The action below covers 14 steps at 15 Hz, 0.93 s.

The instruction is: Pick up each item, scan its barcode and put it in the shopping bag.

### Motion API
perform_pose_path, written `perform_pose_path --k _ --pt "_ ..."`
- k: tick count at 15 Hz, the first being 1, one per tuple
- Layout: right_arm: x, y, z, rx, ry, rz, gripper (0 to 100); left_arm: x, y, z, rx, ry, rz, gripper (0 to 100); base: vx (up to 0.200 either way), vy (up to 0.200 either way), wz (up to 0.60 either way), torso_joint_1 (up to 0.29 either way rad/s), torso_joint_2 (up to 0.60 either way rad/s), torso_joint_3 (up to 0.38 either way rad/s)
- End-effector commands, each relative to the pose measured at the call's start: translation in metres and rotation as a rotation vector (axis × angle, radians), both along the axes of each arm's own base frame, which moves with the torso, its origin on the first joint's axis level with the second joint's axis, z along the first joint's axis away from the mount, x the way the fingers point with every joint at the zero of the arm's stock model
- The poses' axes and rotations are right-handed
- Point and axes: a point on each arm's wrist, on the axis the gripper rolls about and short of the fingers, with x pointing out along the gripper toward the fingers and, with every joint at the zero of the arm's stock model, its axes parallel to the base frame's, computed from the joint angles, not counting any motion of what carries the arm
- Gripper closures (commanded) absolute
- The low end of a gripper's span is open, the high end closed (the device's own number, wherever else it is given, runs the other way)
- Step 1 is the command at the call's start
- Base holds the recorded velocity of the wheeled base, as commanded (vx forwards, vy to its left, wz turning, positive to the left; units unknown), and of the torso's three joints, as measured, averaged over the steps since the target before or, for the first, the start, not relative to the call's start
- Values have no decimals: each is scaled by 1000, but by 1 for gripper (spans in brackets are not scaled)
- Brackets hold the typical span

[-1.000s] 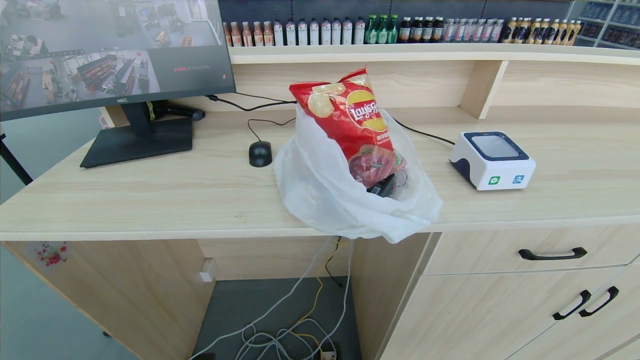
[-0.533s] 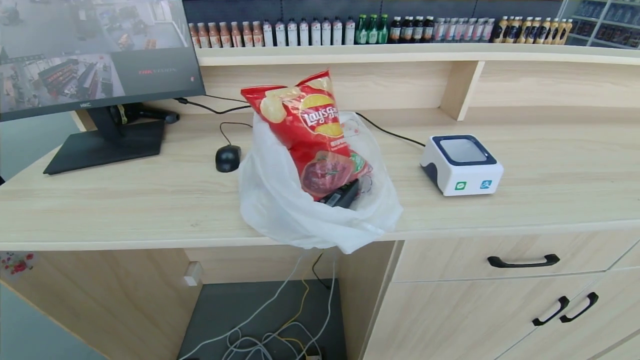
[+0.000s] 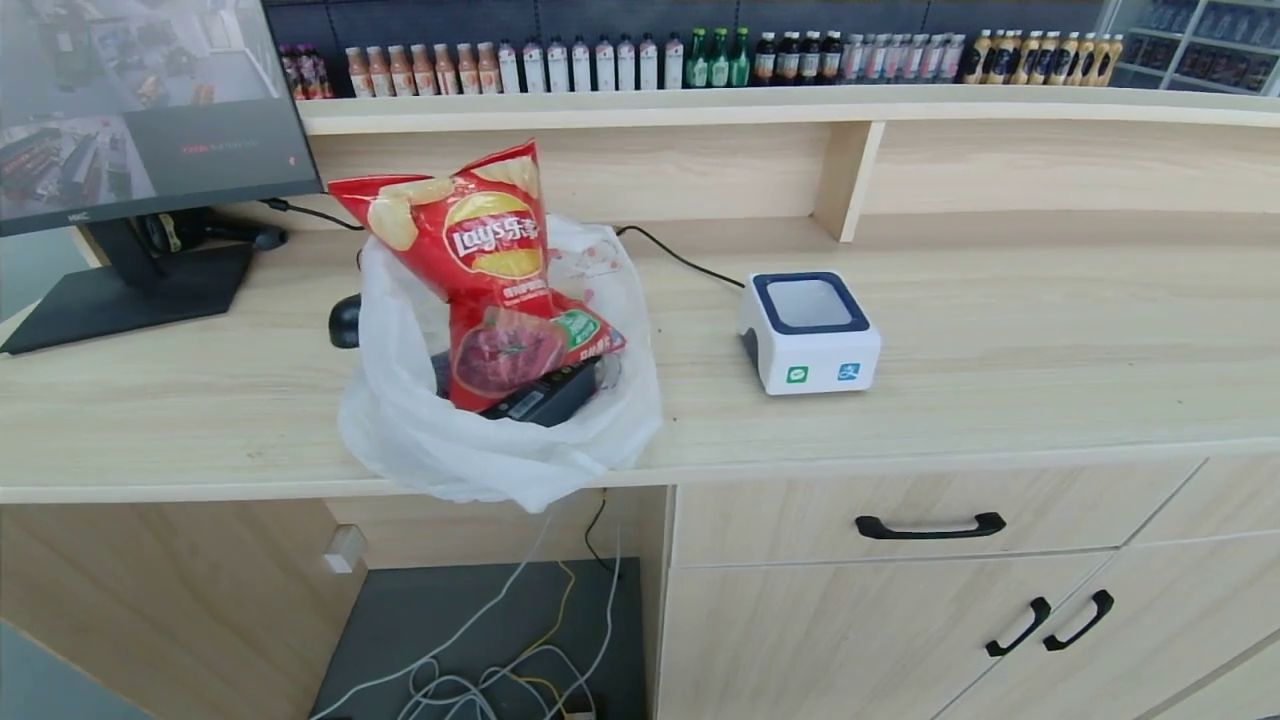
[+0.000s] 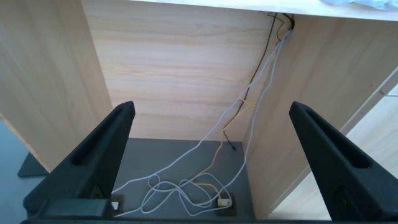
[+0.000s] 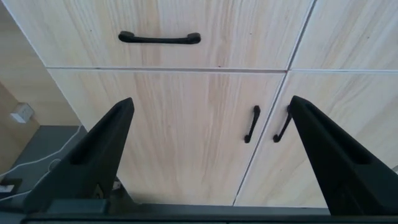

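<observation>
Counter (image 3: pixel 1000 340) of pale wood bears shopping bag (image 3: pixel 440 450), scanner (image 3: pixel 810 335), monitor (image 3: pixel 130 110); left claw (image 4: pixel 211 106) and right claw (image 5: pixel 211 99) gape.

The white plastic shopping bag (image 3: pixel 430 440) sits at the front edge of the pale wooden counter (image 3: pixel 1000 380). Inside it stands the red foil chip bag (image 3: pixel 480 270), a flat black box (image 3: pixel 540 395) at its foot. Right of the bag, apart from it, is the white box-shaped barcode scanner (image 3: pixel 808 333). Just behind the bag's left side is the black computer mouse (image 3: pixel 344 320) — farther left, the black flat-screen monitor (image 3: pixel 130 100). Behind the bag, on the raised shelf, stands a row of plastic bottles (image 3: pixel 700 60); beneath the bag lie loose cables (image 3: pixel 480 688).
</observation>
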Motion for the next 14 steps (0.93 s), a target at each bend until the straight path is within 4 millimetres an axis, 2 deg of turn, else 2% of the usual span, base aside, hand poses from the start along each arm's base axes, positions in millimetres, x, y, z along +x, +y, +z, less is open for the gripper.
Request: perform_pose_path --k 1,6,14 --pt "0 0 0 5 2 1 0 0 0 0 0 -1 0 0 0 -200 0 7 -2 7" --pt "0 0 0 7 0 1 0 0 0 0 0 -1 0 0 0 -200 0 1 1 1" --pt "0 0 0 7 0 1 0 0 0 0 6 -2 0 0 0 0 0 0 0 0"
